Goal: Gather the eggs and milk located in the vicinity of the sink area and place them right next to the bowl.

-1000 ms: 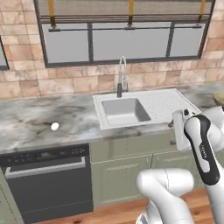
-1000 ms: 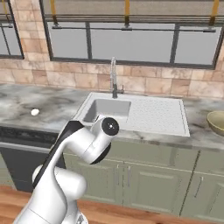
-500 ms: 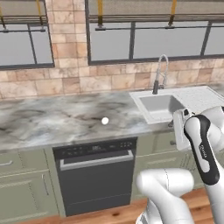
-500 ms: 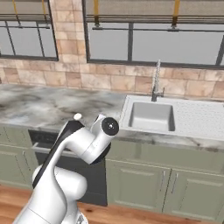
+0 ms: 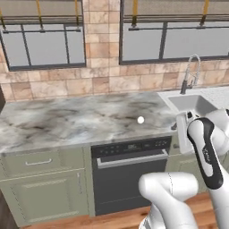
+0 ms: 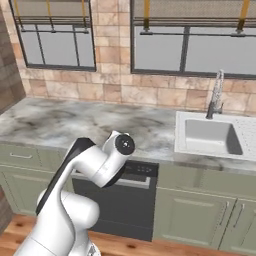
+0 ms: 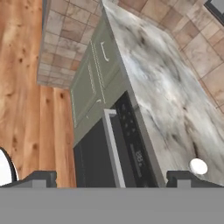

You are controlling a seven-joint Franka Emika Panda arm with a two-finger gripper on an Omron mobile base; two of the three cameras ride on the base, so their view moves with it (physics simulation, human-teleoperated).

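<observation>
One white egg [image 5: 140, 120] lies on the marble counter [image 5: 76, 120], to the left of the sink area [image 5: 192, 103] with its steel faucet [image 5: 191, 74]. The hand view has the egg [image 7: 198, 166] at the lower right, just above the right fingertip [image 7: 183, 178]. My gripper [image 7: 112, 180] is open with nothing between its fingers, held out in front of the counter edge over the dishwasher. The sink [image 6: 207, 135] sits at the right in the right base view. The milk and the bowl are out of view.
A black dishwasher [image 5: 129, 172] stands under the counter below the egg, with green cabinets [image 5: 42, 183] to its left. A brick wall with windows [image 5: 44, 44] backs the counter. Wooden floor [image 7: 26, 109] lies in front. My arm [image 6: 95, 170] covers part of the counter.
The base has driven left along the counter, so the sink has slid to the right in both base views and the egg toward the middle. The gripper stays open.
</observation>
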